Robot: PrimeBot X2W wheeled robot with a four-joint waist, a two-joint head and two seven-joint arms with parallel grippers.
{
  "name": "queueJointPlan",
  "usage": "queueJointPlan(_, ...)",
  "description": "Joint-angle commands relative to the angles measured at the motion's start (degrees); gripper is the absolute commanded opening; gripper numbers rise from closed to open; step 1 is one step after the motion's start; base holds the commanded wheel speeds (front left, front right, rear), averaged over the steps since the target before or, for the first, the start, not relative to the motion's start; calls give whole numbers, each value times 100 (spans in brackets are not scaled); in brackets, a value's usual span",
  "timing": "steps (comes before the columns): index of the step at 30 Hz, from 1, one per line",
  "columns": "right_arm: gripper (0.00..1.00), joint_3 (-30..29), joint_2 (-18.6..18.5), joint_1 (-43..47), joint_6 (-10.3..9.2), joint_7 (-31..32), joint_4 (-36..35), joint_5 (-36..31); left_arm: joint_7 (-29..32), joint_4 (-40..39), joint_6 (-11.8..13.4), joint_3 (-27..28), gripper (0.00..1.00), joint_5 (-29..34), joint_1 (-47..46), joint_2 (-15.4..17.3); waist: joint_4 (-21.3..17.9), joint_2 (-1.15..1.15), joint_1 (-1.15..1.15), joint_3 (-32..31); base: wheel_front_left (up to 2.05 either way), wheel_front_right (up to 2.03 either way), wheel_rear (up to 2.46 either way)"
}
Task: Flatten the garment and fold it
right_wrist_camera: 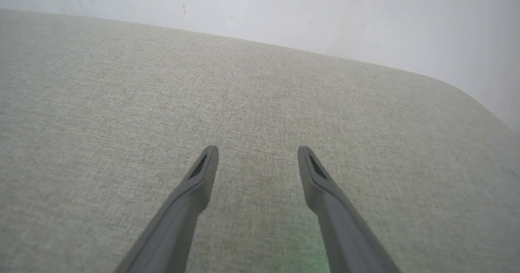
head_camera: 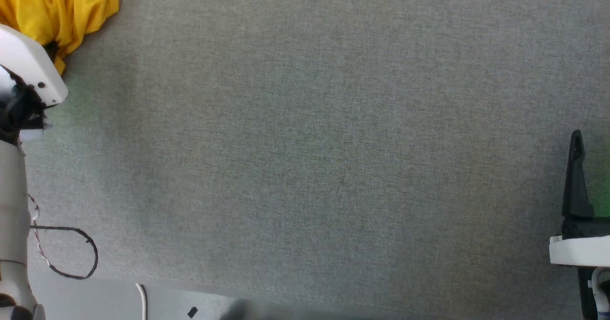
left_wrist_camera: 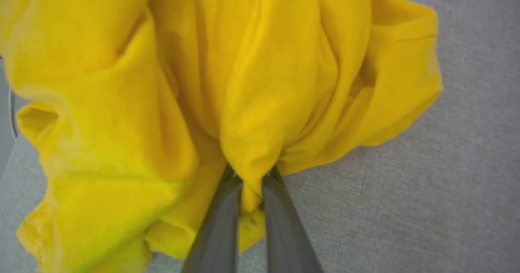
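Garment: the bright yellow garment (head_camera: 57, 10) lies bunched in deep folds at the far left corner of the head view, on the grey woven surface (head_camera: 333, 144); in the left wrist view it swells into crumpled lobes above the fingers, one loose edge spilling to the right onto the surface
Grip point: a narrow fold of the yellow fabric is caught between the two dark fingers, and a small tuft pokes out below the pinch
Left gripper: the left gripper (left_wrist_camera: 252, 177) is pressed together on that fold of the garment, its tips sunk into the cloth; in the head view its white wrist housing (head_camera: 28, 67) covers the spot where it meets the fabric
Right gripper: the right gripper (right_wrist_camera: 258, 155) is spread wide over bare surface, well apart from the garment; one dark finger (head_camera: 576, 177) rises at the right edge of the head view
Surroundings: the surface rounds off at a corner before a pale wall (right_wrist_camera: 325, 17); a thin black cable (head_camera: 81, 258) loops beside the left forearm
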Motion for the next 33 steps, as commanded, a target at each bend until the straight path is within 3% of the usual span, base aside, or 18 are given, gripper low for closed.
queueJointPlan(1, 100, -3, 10, -15, -12, 18, -42, -28, -63, 81, -40, -31, 0, -8, -14, -38, 12, -1, 0, -13, 0, 0, 0)
queueJointPlan(9, 100, 50, 10, -59, -12, 3, 108, 50, -455, 251, -164, -48, 0, -106, -167, 37, 33, -1, 0, -227, 0, 0, 0)
queueJointPlan(20, 100, 123, 10, -102, -12, -70, 534, 316, -886, -105, -263, -243, 0, -139, -396, 224, 4, -1, 0, -841, 0, 0, 0)
queueJointPlan(33, 100, 158, 10, 72, -12, -85, 859, 755, -593, -1208, -291, -671, 0, -232, -625, 344, -137, -1, 0, -1868, 0, 0, 0)
